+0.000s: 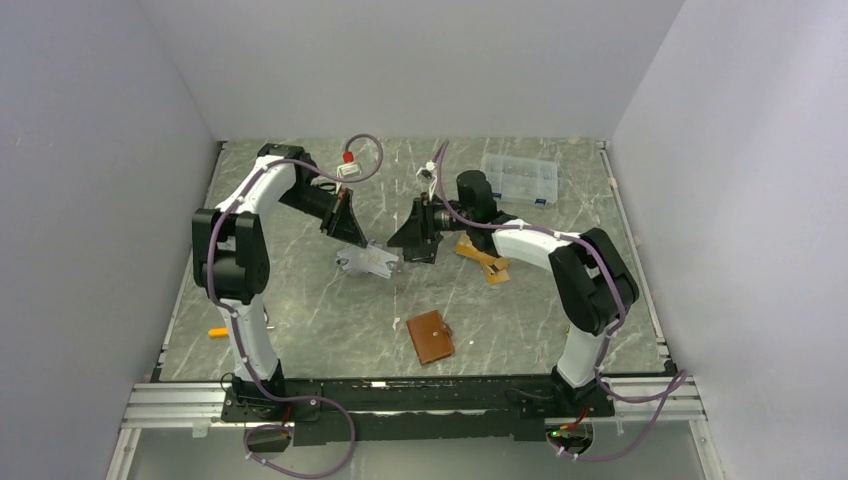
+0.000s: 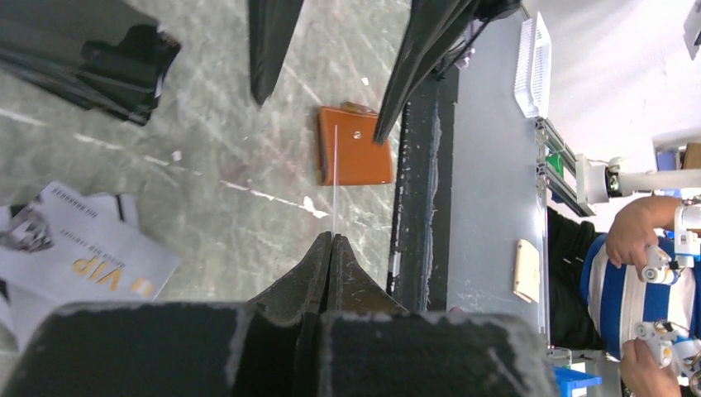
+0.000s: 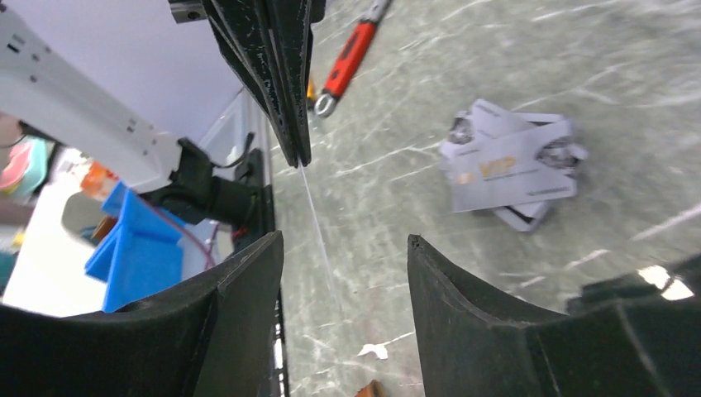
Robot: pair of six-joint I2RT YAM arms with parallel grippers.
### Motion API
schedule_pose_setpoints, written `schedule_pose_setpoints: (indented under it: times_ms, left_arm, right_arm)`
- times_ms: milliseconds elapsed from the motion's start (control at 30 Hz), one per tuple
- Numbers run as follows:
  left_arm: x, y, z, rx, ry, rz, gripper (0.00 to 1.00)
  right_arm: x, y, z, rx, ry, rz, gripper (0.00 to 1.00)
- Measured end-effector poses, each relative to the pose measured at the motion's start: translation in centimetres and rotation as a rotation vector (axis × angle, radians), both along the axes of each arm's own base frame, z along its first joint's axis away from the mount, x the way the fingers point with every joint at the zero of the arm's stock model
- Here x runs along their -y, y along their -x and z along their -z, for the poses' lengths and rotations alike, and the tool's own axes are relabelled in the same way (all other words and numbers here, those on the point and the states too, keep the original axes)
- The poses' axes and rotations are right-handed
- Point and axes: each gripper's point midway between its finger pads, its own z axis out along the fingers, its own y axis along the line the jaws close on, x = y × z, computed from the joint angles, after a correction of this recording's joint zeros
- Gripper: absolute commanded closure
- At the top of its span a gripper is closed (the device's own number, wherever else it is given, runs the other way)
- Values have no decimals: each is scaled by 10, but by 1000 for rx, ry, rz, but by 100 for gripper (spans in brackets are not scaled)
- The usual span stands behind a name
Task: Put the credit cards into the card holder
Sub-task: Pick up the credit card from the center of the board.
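My left gripper [image 2: 333,237] is shut on a thin credit card [image 2: 335,178], seen edge-on as a pale line sticking out past its tips. That card's edge [image 3: 317,223] runs from the left gripper [image 3: 299,159] down into the gap of my right gripper [image 3: 343,241], which is open and touches nothing. Both grippers meet above the table's middle, left gripper [image 1: 352,238] facing right gripper [image 1: 405,240]. A silver-grey pile of credit cards [image 1: 370,262] [image 3: 512,165] lies beneath them. An orange-gold pile [image 1: 485,262] lies to the right. The card holder [image 1: 431,336] [image 2: 355,157], brown leather, lies closed near the front edge.
A clear compartment box [image 1: 518,178] stands at the back right. An orange-handled tool [image 3: 351,58] lies near the left edge of the table. A black pile [image 2: 78,50] lies close to the silver cards [image 2: 78,256].
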Motion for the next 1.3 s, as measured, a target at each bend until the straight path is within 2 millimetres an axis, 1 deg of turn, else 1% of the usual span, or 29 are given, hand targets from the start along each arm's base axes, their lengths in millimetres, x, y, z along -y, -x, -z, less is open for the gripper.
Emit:
schedule_pose_setpoints:
  times_ms: [133,200,300,400,533,600,633,667,700,733,767,833,867,900,933,967,1000,1067,1167,1233,1300]
  left_arm:
    - [9,14,-17,26,28,32,100]
    - [13,18,-20,32,33,43,100]
    - [17,20,-19,24,31,48,100]
    - [18,19,-18,22,28,47,100]
    - [19,18,-18,22,26,41,100]
    - [18,18,-18,25,23,41,100]
    - [18,18,-18,25,21,41,100]
    - [18,18,-18,27,20,42,100]
    - [18,18,-19,27,19,42,100]
    - [18,18,-19,27,19,42,99]
    - [18,19,-19,26,18,41,93]
    - [18,17,-19,37,12,40,77]
    - [18,16,-19,44,6,37,66]
    - [18,15,-20,52,3,31,59]
    - [18,14,-21,63,2,25,45]
    - [18,14,-23,72,0,18,37]
    - [18,14,-26,84,0,10,27]
    - [18,17,-32,105,0,-15,25]
    - [15,19,-49,141,15,-59,23]
    - [12,17,-63,164,48,-94,21]
    - [3,13,-75,176,86,-145,20]
  right_arm:
    - [-12,21,-5,-13,-21,-92,44]
    - [-18,31,-7,-16,-30,-125,45]
    - [-25,44,-12,-19,-46,-173,51]
    - [-27,49,-13,-21,-49,-192,63]
    - [-27,52,-10,-28,-36,-202,72]
    - [-27,53,-7,-32,-23,-206,78]
    - [-26,53,-6,-32,-16,-207,83]
    - [-25,54,-4,-34,-5,-209,93]
    - [-24,54,-1,-32,6,-210,100]
    - [-23,54,1,-32,18,-210,100]
    - [-23,54,2,-32,30,-206,100]
    - [-22,53,3,-26,55,-200,100]
    - [-23,52,3,-19,69,-194,100]
    - [-23,50,2,-8,82,-187,100]
    - [-24,49,2,2,96,-176,100]
    - [-24,49,2,11,107,-166,100]
    - [-24,49,2,19,120,-152,100]
    - [-24,47,1,36,142,-117,100]
    - [-18,44,-1,55,183,-51,100]
    - [-11,38,-7,66,210,5,100]
    - [-5,33,-16,81,218,55,100]
